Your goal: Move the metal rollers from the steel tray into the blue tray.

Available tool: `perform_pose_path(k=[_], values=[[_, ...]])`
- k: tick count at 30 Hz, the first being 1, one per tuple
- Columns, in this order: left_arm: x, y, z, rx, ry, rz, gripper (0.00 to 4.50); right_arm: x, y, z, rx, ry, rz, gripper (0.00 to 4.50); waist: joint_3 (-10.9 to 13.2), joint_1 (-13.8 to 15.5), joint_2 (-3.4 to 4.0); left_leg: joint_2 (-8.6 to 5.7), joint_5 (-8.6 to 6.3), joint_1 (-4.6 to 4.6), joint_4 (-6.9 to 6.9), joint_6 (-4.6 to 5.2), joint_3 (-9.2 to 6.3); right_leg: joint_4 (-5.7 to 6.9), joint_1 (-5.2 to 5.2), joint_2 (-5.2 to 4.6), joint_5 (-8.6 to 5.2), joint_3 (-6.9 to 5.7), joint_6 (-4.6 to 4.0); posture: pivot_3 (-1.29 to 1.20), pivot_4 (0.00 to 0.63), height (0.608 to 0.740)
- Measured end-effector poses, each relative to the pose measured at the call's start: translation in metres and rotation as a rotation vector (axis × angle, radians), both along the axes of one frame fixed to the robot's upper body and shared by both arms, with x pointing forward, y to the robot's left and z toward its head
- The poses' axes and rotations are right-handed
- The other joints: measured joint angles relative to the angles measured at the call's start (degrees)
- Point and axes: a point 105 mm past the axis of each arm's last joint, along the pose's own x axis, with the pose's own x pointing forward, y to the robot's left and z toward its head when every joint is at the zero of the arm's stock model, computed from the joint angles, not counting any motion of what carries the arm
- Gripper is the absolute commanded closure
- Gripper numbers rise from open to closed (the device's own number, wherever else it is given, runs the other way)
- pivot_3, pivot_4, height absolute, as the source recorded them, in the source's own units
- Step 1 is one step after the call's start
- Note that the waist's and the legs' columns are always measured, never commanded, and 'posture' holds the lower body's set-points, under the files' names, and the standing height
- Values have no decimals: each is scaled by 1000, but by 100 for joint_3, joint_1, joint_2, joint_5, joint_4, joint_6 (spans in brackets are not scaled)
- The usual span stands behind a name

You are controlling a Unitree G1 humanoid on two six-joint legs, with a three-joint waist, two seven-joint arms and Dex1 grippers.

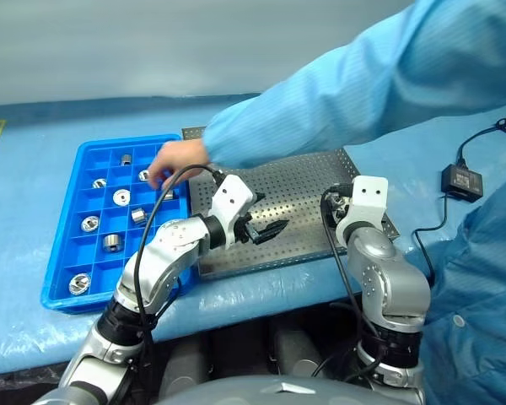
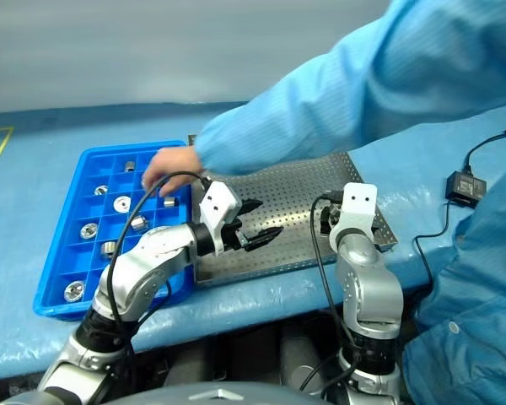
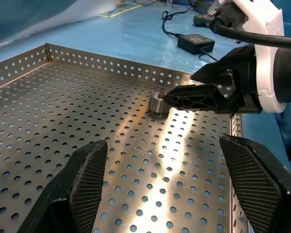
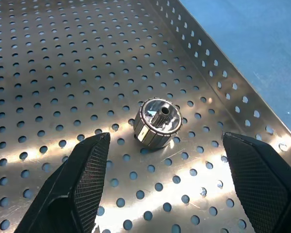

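The metal rollers are split between the two trays. One roller point(image 4: 157, 122) lies on the perforated floor of the steel tray point(image 1: 308, 181), near the tray's right rim and close to its near right corner, tilted so its dark centre hole faces up. The right gripper point(image 4: 165, 184) hovers just above and behind it with its fingers spread wide, one on either side of the roller, touching nothing and holding nothing. In the left wrist view the same roller point(image 3: 159, 103) sits just beside the tip of one of the right gripper's black fingers point(image 3: 196, 98).

The left gripper point(image 1: 266, 229) hangs over the middle of the steel tray, pointing toward the right gripper, its fingers also wide apart and empty.

Several more rollers point(image 1: 121, 197) rest in separate compartments of the blue tray point(image 1: 63, 253), which lies touching or just beside the steel tray's left edge on the blue-covered table point(image 1: 34, 186).

A person's hand point(image 1: 173, 162) in a light blue sleeve point(image 1: 354, 93) reaches across the steel tray to the blue tray's far right compartments. A black adapter with cable point(image 1: 461, 180) lies on the table, right of the steel tray.
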Motion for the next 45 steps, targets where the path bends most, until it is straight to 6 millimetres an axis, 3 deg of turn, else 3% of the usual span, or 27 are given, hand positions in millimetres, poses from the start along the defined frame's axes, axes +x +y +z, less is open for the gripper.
perform_pose_path(k=[16, 18, 26, 30, 36, 45], values=[[-8, -3, 10, -9, -28, -9, 490, 20, 34, 21, 216, -19, 48, 613, 0, 20, 9, 19, 0, -2, 17, 2, 3, 15, -4, 16, -1, 10, -4, -173, 150, 740], [-7, -2, 10, -6, -26, -2, 490, 26, 32, 23, 229, -18, 30, 613, 0, 17, 10, 19, 0, -1, 21, 2, 7, 15, -3, 16, 0, 14, -3, -174, 150, 740], [-6, -2, 10, -4, -28, 6, 490, 50, -8, 16, 182, 9, -280, 613, 3, -16, 19, 14, -1, 1, 20, 4, 25, 17, -10, 22, 4, 39, 4, -158, 150, 740], [-5, -1, 10, -1, -33, 19, 490, 60, -16, 9, 198, 27, -378, 613, 2, -9, 20, 10, -2, 1, 15, 5, 25, 16, -10, 27, 10, 40, 13, -143, 150, 740], [-4, 4, 12, -2, -45, 47, 490, 65, -11, -18, 260, 117, -407, 613, 3, 11, 22, 14, -5, 0, 15, 11, 33, 12, -11, 27, 25, 51, 39, -115, 150, 740], [-3, 9, 9, 6, -29, 76, 490, 67, -3, -20, 281, 124, -400, 613, 4, 45, 24, 18, -5, 0, 18, 12, 34, 11, -11, 27, 26, 53, 41, -105, 150, 740]])
